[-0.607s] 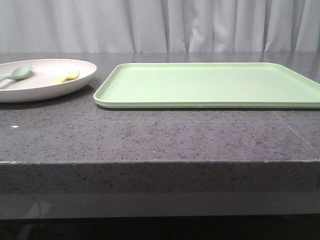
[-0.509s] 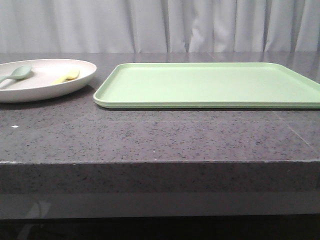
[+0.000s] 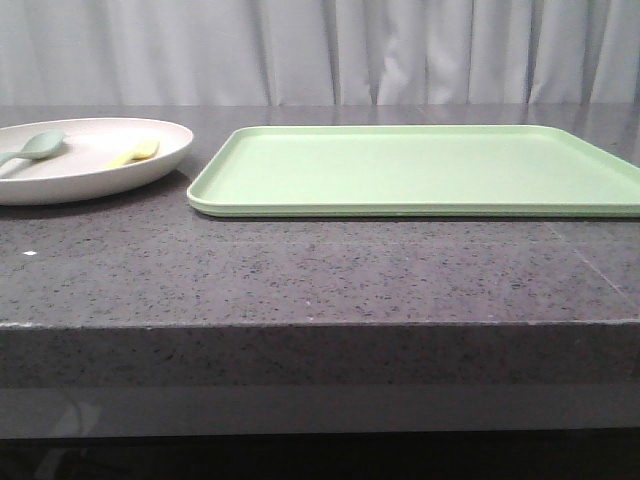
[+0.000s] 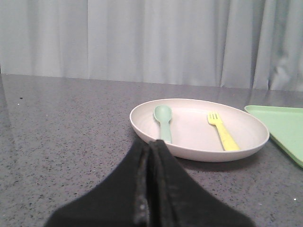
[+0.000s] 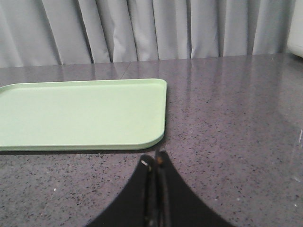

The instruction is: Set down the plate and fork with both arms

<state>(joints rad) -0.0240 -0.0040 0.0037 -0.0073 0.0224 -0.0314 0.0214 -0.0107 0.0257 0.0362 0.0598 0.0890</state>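
The pale pinkish-cream plate (image 3: 95, 175) sits at the far left of the dark stone table; it also shows in the left wrist view (image 4: 246, 146). The small yellow fork (image 3: 135, 152) lies in it, also seen in the left wrist view (image 4: 222, 132), beside a grey-green spoon (image 4: 164, 120). My left gripper (image 4: 150, 144) is shut and empty, just short of the plate's near rim. My right gripper (image 5: 155, 161) is shut and empty, close to the green tray's corner. Neither gripper shows in the front view.
A flat light-green tray (image 3: 420, 170) lies right of the plate and fills the middle and right of the table; its corner shows in the right wrist view (image 5: 85, 113). Grey curtains hang behind. The table's front edge (image 3: 320, 325) runs across the front view.
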